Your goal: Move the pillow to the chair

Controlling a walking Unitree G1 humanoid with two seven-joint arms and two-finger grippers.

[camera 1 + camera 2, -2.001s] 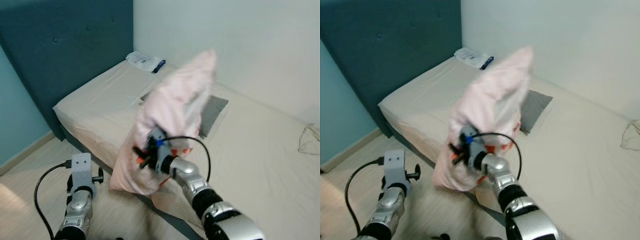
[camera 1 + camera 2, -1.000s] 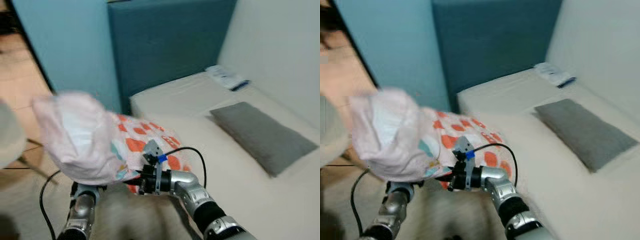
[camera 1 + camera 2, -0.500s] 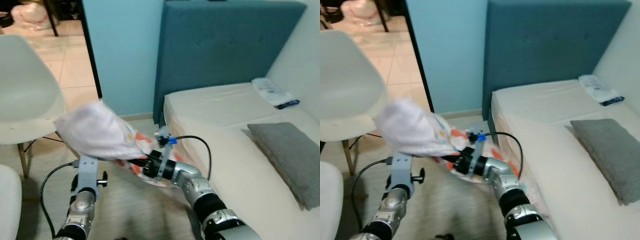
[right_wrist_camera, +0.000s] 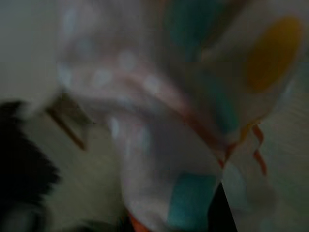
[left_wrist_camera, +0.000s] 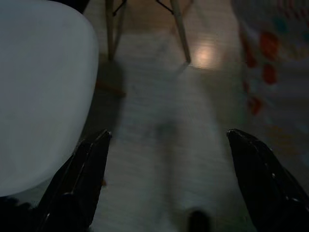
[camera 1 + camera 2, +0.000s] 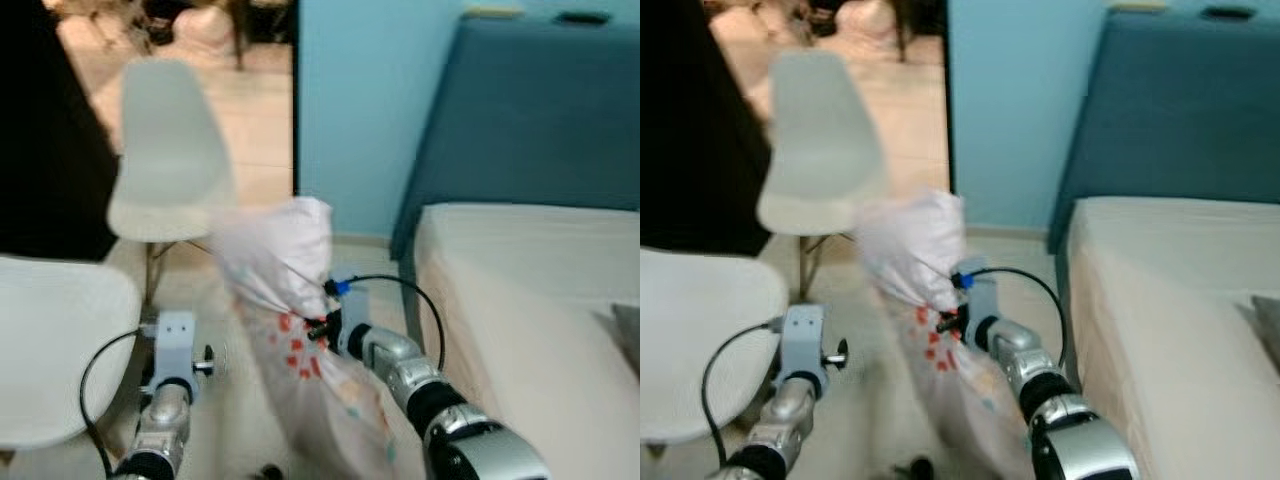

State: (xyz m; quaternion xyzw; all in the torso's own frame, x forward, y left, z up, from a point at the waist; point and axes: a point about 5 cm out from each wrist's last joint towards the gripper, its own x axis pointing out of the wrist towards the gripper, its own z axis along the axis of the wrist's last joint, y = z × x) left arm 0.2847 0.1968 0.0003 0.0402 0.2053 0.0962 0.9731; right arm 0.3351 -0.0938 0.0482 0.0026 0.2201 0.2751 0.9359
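Note:
My right gripper is shut on the pale pink pillow, which has red and teal patches and hangs in the air over the floor between the bed and the chairs. Its cloth shows blurred and close in the right wrist view. One white chair is at the near left, its seat lying under the left wrist camera. A second white chair stands farther back. My left gripper is open, high over the floor beside the near chair, with nothing between its fingers.
The bed with a cream sheet runs along the right, under a dark teal headboard. A light blue wall stands behind the pillow. A doorway with a tiled floor opens beyond the far chair.
The camera has turned left, so the bed slid right and the chairs came into view. The pillow swung from lying sideways to hanging down from my right gripper.

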